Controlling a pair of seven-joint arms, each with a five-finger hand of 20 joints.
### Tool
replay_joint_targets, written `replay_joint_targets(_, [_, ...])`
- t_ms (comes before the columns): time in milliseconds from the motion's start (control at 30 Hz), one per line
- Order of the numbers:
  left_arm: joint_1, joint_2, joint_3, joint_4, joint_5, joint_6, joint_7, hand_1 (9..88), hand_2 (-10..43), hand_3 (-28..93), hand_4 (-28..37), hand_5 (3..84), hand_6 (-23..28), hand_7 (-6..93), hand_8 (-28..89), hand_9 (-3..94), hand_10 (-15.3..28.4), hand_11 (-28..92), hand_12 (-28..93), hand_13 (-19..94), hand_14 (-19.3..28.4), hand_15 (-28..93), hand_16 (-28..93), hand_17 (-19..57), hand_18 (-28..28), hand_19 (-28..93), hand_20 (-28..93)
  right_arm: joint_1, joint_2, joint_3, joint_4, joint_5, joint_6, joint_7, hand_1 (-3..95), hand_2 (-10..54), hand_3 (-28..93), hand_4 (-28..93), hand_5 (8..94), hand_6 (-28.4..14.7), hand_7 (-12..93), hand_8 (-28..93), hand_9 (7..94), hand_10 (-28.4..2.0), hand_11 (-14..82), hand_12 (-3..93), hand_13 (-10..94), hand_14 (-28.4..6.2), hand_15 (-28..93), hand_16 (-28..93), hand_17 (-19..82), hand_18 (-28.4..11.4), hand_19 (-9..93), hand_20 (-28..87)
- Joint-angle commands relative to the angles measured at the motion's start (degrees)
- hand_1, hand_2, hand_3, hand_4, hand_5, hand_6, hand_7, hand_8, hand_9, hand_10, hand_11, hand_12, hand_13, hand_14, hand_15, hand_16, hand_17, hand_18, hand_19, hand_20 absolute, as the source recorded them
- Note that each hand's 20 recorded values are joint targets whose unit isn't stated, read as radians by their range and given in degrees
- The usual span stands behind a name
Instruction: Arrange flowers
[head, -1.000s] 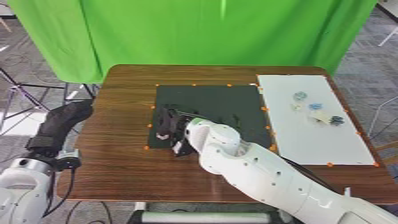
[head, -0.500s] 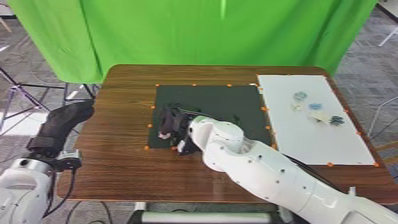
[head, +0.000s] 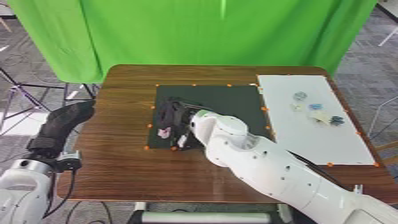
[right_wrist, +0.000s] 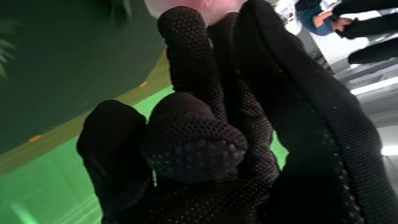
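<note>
Slip risk: pink flower (head: 164, 133) at fingertips.
Right hand (head: 169, 116), over the dark mat's (head: 238, 97) left part, pinches the flower with curled fingers; shallow grip may cause twisting or dropping. Left hand (head: 67, 120), left of the mat, appears relaxed, empty.

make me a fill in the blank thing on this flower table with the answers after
The flower at the right robot hand is ____ in colour. 
Small loose flowers lie on the ____ sheet, to the right of the dark mat. 
The robot hand by the left edge of the table is the ____ one. 
The curtain behind it all is ____.
Missing words: pink; white; left; green.
</note>
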Motion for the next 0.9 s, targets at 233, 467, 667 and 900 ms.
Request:
replay_joint_targets(233, [1.84, -1.25, -1.00, -1.00, 0.30, -0.27, -0.43, 22.7, 5.7, 58, -28.3, 42.8, -0.5, 14.9, -9, 39.9, 13.8, 16, 8, 32, 17.2, 10, 0, 2.3, 10.0, 5, 12, 1.49, 5.14, 6.23, -5.04, -0.69, 2.33, -1.14, 50.6, -9.5, 56, -11, 68.2, 2.5, 18, 14, 78.2, -11.0, 13.1, 24.3, 94, 0.1, 61, 30, 64, -13.5, 93, 56])
replay_joint_targets(467, [2.73, -2.05, -1.68, -1.37, 0.29, -0.11, -0.38, 22.7, 5.5, 58, -28.3, 42.8, -0.4, 14.9, -9, 40.0, 13.8, 16, 8, 32, 17.2, 10, 0, 2.3, 10.0, 5, 11, -3.84, 13.43, 16.62, -10.64, -1.96, 4.99, 0.35, 49.2, -9.5, 58, -12, 67.6, 2.3, 18, 13, 77.1, -11.4, 14.7, 20.9, 94, -0.1, 60, 32, 63, -13.6, 93, 57])
replay_joint_targets(667, [3.18, -2.40, -2.21, -1.48, 0.37, -0.30, -0.63, 22.8, 5.4, 58, -28.3, 42.8, -0.3, 14.9, -9, 39.9, 13.7, 16, 8, 32, 17.3, 10, 0, 2.2, 10.1, 5, 11, -12.53, 21.25, 29.01, -14.93, -9.85, 6.51, 4.02, 45.5, -9.5, 62, -12, 66.4, 2.2, 17, 9, 76.3, -11.7, 14.7, 20.4, 93, -0.4, 60, 33, 62, -13.8, 93, 57])
replay_joint_targets(900, [2.33, -2.11, -1.57, -0.64, 0.23, -1.21, -0.86, 22.8, 5.2, 58, -28.3, 42.5, 0.1, 14.6, -9, 40.0, 13.7, 16, 8, 32, 17.2, 10, 0, 2.3, 10.1, 5, 11, -25.71, 26.56, 41.23, -17.59, -15.57, 11.74, 12.09, 34.6, -9.5, 62, -15, 62.0, -0.1, 18, -4, 71.9, -13.8, 14.4, 21.5, 90, -2.0, 61, 33, 58, -15.4, 93, 56])
